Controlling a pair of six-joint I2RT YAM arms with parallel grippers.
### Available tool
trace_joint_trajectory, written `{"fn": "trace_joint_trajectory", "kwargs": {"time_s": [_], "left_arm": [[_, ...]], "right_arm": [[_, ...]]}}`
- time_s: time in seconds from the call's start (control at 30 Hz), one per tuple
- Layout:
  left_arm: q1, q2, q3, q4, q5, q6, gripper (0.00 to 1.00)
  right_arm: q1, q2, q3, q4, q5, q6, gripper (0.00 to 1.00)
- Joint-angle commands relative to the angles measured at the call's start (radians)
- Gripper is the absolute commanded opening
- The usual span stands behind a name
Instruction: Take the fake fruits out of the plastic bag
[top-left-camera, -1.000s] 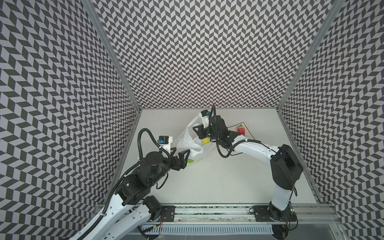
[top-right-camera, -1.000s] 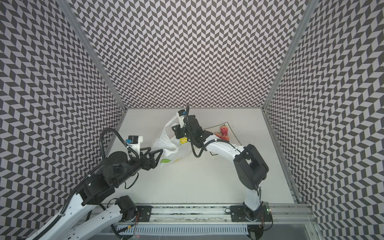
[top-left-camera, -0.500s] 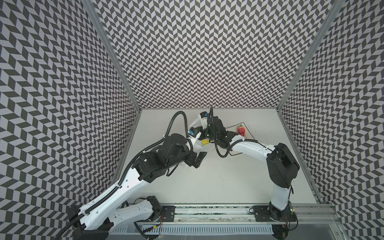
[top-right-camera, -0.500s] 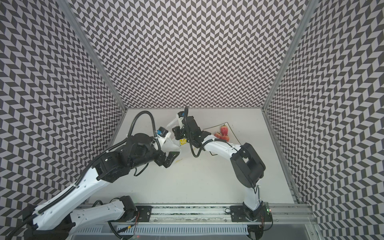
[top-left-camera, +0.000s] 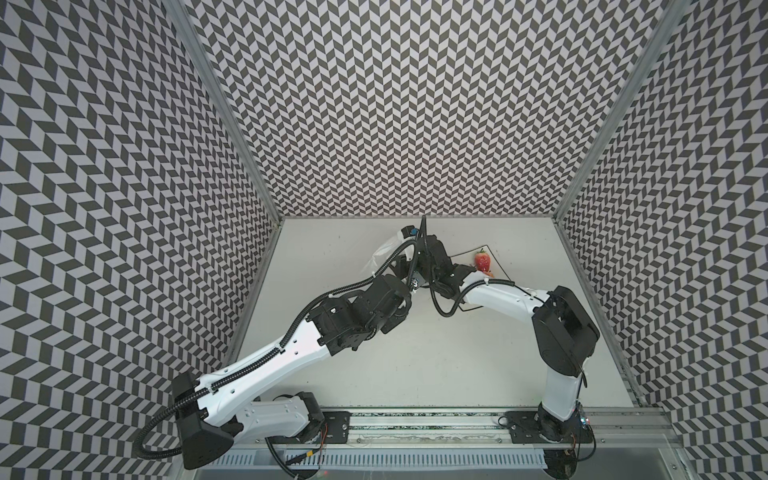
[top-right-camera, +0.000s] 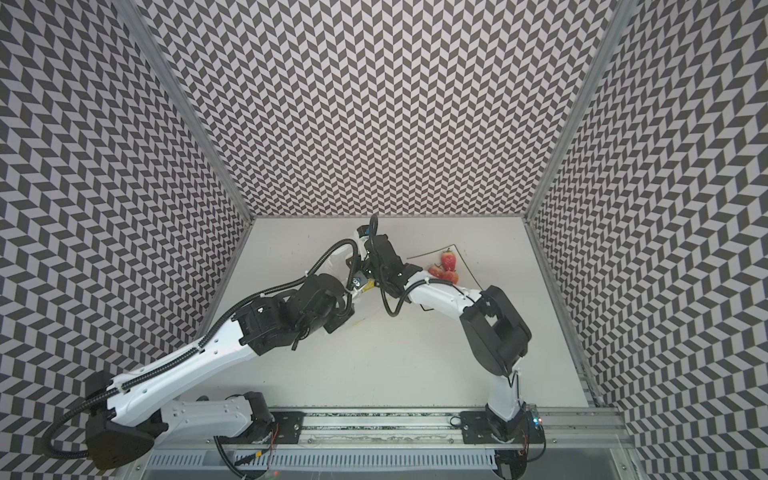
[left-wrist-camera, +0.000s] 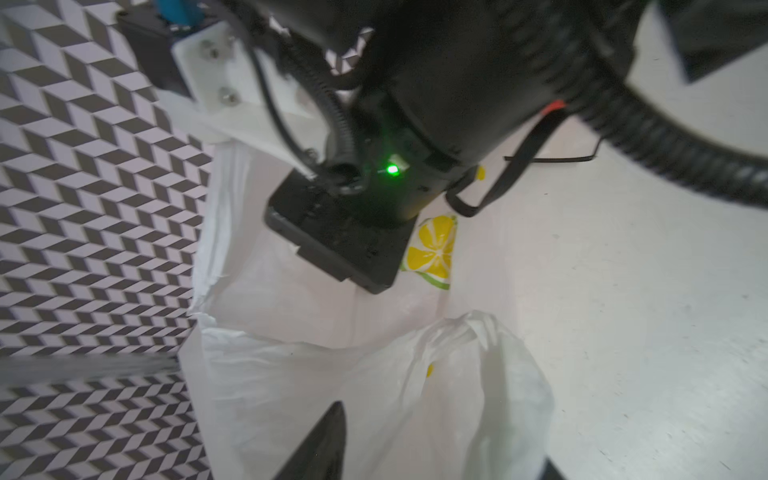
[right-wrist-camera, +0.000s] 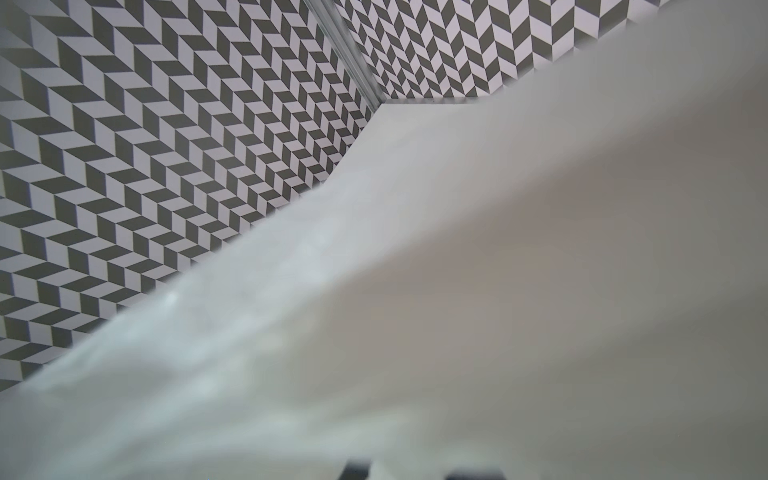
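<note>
Toward the back of the white table (top-left-camera: 415, 365), both arms meet over the plastic bag (left-wrist-camera: 291, 374), which lies between them, a little left of the middle in both top views. Just to the right of it stands a square white plate with a black rim (top-right-camera: 465, 266). Three red fake fruits (top-right-camera: 444, 270) rest on this plate close together, and the one farthest back is clearly a strawberry (top-right-camera: 448, 261) with a green top. The right gripper (right-wrist-camera: 415, 469) is at the upper edge of the bag. As far as I can judge it is closed on this edge, because the thin plastic rises up to it and covers most of the right wrist view as a blur. In the left wrist view its black body sits at the open mouth of the bag, beside a yellow lemon-slice print (left-wrist-camera: 434, 249). The left gripper (left-wrist-camera: 442, 432) is at the lower part of the bag. Its two dark fingers (left-wrist-camera: 328, 436) stand apart with a crumpled fold of plastic between them, and I cannot tell whether they already pinch it. The inside of the bag is not visible clearly enough to see its contents.
</note>
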Motion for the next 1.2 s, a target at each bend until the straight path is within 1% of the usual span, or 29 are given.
{"fn": "trace_joint_trajectory", "kwargs": {"time_s": [0.0,0.07,0.1,0.23,0.33,0.37,0.47,0.53,0.6,0.7,0.8,0.93,1.03,1.1,1.17], "left_arm": [[-0.004,-0.072,-0.042,0.08,-0.226,-0.015,0.0],[0.014,-0.154,-0.09,0.168,-0.248,-0.089,0.0],[0.033,-0.204,-0.121,0.223,-0.238,-0.144,0.0],[0.12,-0.386,-0.274,0.394,-0.167,-0.451,0.0],[0.138,-0.503,-0.412,0.526,-0.128,-0.642,0.0],[0.138,-0.54,-0.461,0.574,-0.112,-0.692,0.0],[0.139,-0.614,-0.578,0.657,-0.073,-0.8,0.0],[0.139,-0.642,-0.629,0.684,-0.046,-0.814,0.0],[0.138,-0.667,-0.677,0.698,-0.035,-0.829,0.0],[0.138,-0.728,-0.75,0.761,0.001,-0.801,0.0],[0.138,-0.767,-0.805,0.797,0.028,-0.778,0.0],[0.138,-0.794,-0.853,0.832,0.093,-0.743,0.0],[0.137,-0.815,-0.879,0.839,0.135,-0.728,0.0],[0.137,-0.834,-0.894,0.846,0.152,-0.724,0.0],[0.136,-0.851,-0.906,0.846,0.169,-0.72,0.0]], "right_arm": [[-0.013,-0.065,-0.019,0.055,0.027,0.015,0.21],[-0.023,-0.087,-0.04,0.069,0.02,0.02,0.21],[-0.029,-0.104,-0.061,0.09,0.01,0.019,0.21],[-0.034,-0.189,-0.184,0.185,-0.023,-0.003,0.22],[-0.035,-0.27,-0.308,0.26,-0.073,-0.04,0.24],[-0.035,-0.301,-0.359,0.282,-0.089,-0.051,0.25],[-0.034,-0.395,-0.512,0.33,-0.117,-0.07,0.35],[-0.031,-0.454,-0.599,0.341,-0.129,-0.089,0.44],[-0.023,-0.508,-0.665,0.323,-0.126,-0.122,0.56],[-0.018,-0.571,-0.724,0.276,-0.122,-0.159,0.66],[-0.018,-0.628,-0.731,0.186,-0.119,-0.193,0.71],[-0.018,-0.733,-0.684,0.041,-0.159,-0.248,0.76],[-0.018,-0.831,-0.638,-0.064,-0.186,-0.29,0.78],[-0.008,-0.884,-0.628,-0.079,-0.179,-0.306,0.76],[0.039,-0.895,-0.601,-0.085,-0.146,-0.316,0.69]]}}
